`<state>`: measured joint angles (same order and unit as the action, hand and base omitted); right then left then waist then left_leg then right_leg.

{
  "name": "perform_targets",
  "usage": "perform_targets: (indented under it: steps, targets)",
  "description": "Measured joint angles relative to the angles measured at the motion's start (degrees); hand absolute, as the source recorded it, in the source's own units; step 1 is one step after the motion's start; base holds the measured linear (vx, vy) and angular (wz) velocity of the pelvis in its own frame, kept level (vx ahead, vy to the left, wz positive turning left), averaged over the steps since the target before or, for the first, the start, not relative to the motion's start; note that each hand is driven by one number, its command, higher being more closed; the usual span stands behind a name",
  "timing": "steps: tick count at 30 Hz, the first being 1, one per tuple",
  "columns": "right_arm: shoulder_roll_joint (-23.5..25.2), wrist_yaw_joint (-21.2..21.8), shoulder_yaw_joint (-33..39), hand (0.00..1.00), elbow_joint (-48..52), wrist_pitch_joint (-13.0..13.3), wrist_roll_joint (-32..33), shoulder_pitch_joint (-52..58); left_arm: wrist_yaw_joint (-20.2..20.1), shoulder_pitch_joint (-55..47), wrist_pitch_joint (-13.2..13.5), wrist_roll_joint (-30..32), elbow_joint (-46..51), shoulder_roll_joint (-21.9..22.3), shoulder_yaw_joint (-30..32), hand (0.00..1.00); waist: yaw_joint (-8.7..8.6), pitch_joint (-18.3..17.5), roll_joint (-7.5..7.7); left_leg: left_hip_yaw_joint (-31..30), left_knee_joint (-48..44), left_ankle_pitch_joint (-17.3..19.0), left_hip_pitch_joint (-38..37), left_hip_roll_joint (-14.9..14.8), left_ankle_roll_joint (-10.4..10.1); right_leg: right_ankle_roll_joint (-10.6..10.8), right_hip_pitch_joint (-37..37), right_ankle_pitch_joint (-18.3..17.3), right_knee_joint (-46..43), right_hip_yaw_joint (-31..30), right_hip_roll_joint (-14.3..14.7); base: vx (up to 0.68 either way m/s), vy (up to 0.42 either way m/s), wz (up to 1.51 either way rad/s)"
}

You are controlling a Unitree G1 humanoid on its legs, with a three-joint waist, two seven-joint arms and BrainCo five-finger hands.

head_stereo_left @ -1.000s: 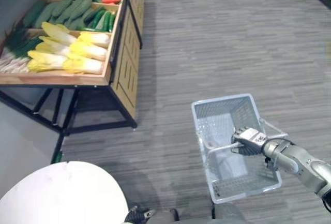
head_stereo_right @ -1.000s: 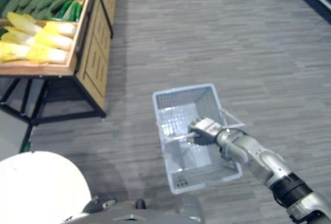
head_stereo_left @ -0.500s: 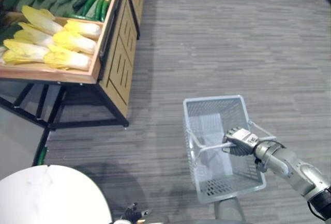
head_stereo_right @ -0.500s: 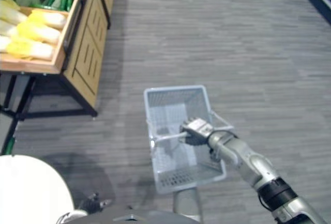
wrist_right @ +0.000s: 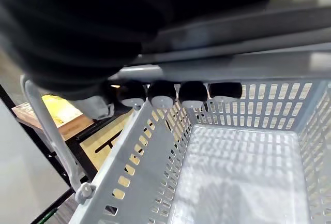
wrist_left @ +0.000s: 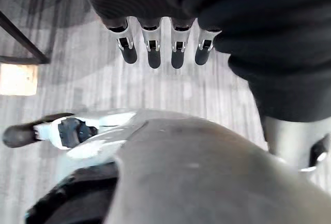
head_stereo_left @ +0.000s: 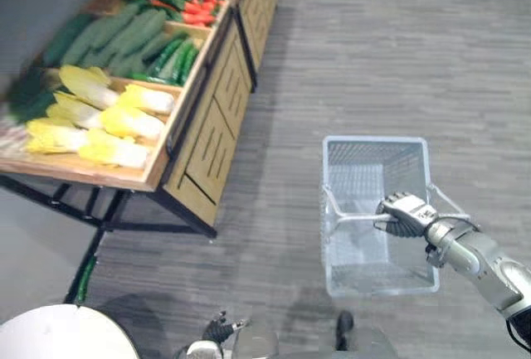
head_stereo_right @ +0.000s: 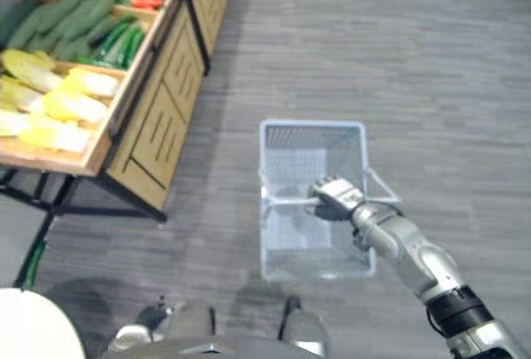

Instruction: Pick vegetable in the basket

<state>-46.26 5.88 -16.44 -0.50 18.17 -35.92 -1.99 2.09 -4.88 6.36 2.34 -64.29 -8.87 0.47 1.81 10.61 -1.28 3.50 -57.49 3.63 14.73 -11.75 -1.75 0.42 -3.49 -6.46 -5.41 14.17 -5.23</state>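
Step in hand, as I read it: get the basket [head_stereo_left: 375, 141] over to the veg stand [head_stereo_left: 211, 131]. No veg picked yet.

The right hand [head_stereo_left: 405, 214], lower right of frame, has its fingers curled round the basket handle [head_stereo_left: 355, 219]. The wrist view shows the dark tips hooked over the bar. The basket hangs centre-right above the floor: grey plastic mesh, nothing in it. The left hand [wrist_left: 150, 48] hangs w/ fingers straight and relaxed, holding nothing.

To do it well:
- Grip the bar firmly so the basket doesn't swing or tip.
- Bring it just beside the stand's near corner, so the left hand can reach the trays w/o stretching.
- Don't knock the wooden side.

Containers: the stand is upper left, split into trays.
- Nearest tray: pale yellow-white cabbages [head_stereo_left: 108, 123].
- Next tray up: cucumbers [head_stereo_left: 124, 31] and slimmer dark green veg [head_stereo_left: 170, 56].
- Farthest tray, at top edge: red-orange veg [head_stereo_left: 203, 7], type unclear.
- Far left edge: sth leafy and green, too blurred to name.
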Motion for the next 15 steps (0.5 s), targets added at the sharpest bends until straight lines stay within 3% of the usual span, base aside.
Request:
perform_targets:
  steps: [2, 3, 4, 5, 6, 7, 8, 10, 12, 14, 15]
  targets:
    - [0.05, 0.02, -0.12, 1.0, 0.0, -0.31, -0.01, 0.46, 0.0, 0.02, -0.02, -0.09, 0.56, -0.03, -0.02, 0.0, 0.99, 0.06, 0.19, 3.87, 6.5, 2.9, 4.46, 1.61, 0.15, 1.2, -2.44, -1.79, 0.35, 0.63, -0.98, 0.32, 0.082, 0.15]
    - [0.04, 0.01, -0.01, 1.0, 0.01, -0.31, 0.05, 1.09, 0.12, 0.04, -0.02, -0.08, 0.53, -0.04, -0.04, 0.0, 1.1, 0.16, 0.36, 7.07, 16.47, 3.4, 5.43, 3.27, 0.21, 2.13, -4.01, -3.25, 0.51, 1.25, -1.86, 0.33, 0.149, 0.2]
    - [0.04, 0.01, -0.03, 1.0, 0.0, -0.28, 0.06, 2.14, 0.27, -0.23, -0.02, 0.01, 0.48, 0.08, -0.1, 0.0, 1.0, -0.01, 0.09, 9.81, 29.57, 2.24, 4.93, 5.13, 0.01, 3.24, -5.7, -4.57, 1.36, 1.86, -2.25, 0.35, 0.172, 0.21]
    - [0.02, 0.02, -0.1, 1.0, 0.0, -0.25, 0.06, 2.6, 0.3, -0.59, -0.03, 0.06, 0.41, 0.27, -0.13, 0.0, 0.97, -0.33, -0.44, 10.56, 35.88, 0.61, 4.71, 5.68, -0.09, 3.83, -6.86, -5.06, 2.0, 2.15, -1.93, 0.42, 0.21, 0.11]
    - [-0.07, 0.02, -0.09, 1.0, -0.01, -0.09, 0.07, 3.24, 0.31, -1.93, -0.09, 0.12, 0.35, 0.78, -0.17, 0.0, 1.24, -1.39, -2.15, 11.28, 46.6, -3.83, 3.88, 5.92, -0.09, 4.87, -8.98, -5.95, 3.3, 2.0, -0.14, 0.49, 0.231, -0.07]
    - [1.86, 0.05, -0.52, 1.0, -0.9, -0.33, -0.01, 3.83, 0.44, -2.63, -0.3, 0.13, 0.38, 0.52, 0.04, 0.0, 2.14, -2.31, -1.17, 11.39, 46.78, -8.69, 3.17, 7.19, 4.75, 5.44, -10.32, -6.81, 3.98, 0.81, -0.53, 0.51, 0.211, 0.0]
    - [2.03, 0.05, -0.96, 1.0, -0.94, -0.32, 0.01, 4.25, 0.73, -2.73, -0.27, 0.14, 0.52, 0.25, -0.01, 0.0, 2.2, -2.66, 0.08, 11.61, 46.67, -8.02, 3.5, 8.43, 4.51, 4.81, -10.22, -6.59, 4.11, 0.29, -1.33, 0.49, 0.19, 0.16]
    - [1.71, 0.2, -1.08, 1.0, -1.18, -0.19, 0.25, 4.2, 0.89, -2.56, -0.26, 0.57, 0.8, -0.44, 0.51, 0.0, 2.42, -2.83, 2.26, 11.84, 43.34, -4.55, 4.13, 10.8, 7.3, 5.97, -9.72, -5.0, 0.93, -2.46, -3.99, 0.5, 0.197, 0.37]
    - [1.8, 0.64, -1.08, 1.0, -1.26, -0.22, 0.13, 4.15, 0.97, -3.0, -0.34, 0.74, 0.5, -0.26, 1.19, 0.0, 3.63, -3.08, 2.88, 12.14, 43.97, -2.27, 1.02, 12.62, 8.02, 5.85, -9.1, -4.51, -5.43, -4.18, -5.91, 0.46, 0.193, 0.17]
    - [2.95, 0.63, -1.48, 1.0, -2.52, 0.14, 0.13, 3.65, 1.2, -4.18, -0.34, 1.16, 0.53, -0.48, 1.04, 0.0, 3.53, -3.32, 3.46, 11.55, 47.11, -0.45, -3.09, 14.42, 7.72, 8.68, -4.09, -2.58, -20.44, -7.21, -7.8, 0.32, 0.145, 0.18]
    - [4.76, 0.62, -1.94, 1.0, -3.76, 0.35, -0.21, 3.66, 1.3, -5.08, -0.48, 1.19, 0.53, -1.03, 0.84, 0.0, 3.22, -3.41, 4.28, 10.35, 49.87, -0.05, -6.71, 15.62, 7.54, 12.77, 1.21, 3.1, -33.4, -10.56, -8.66, 0.35, 0.14, 0.27]
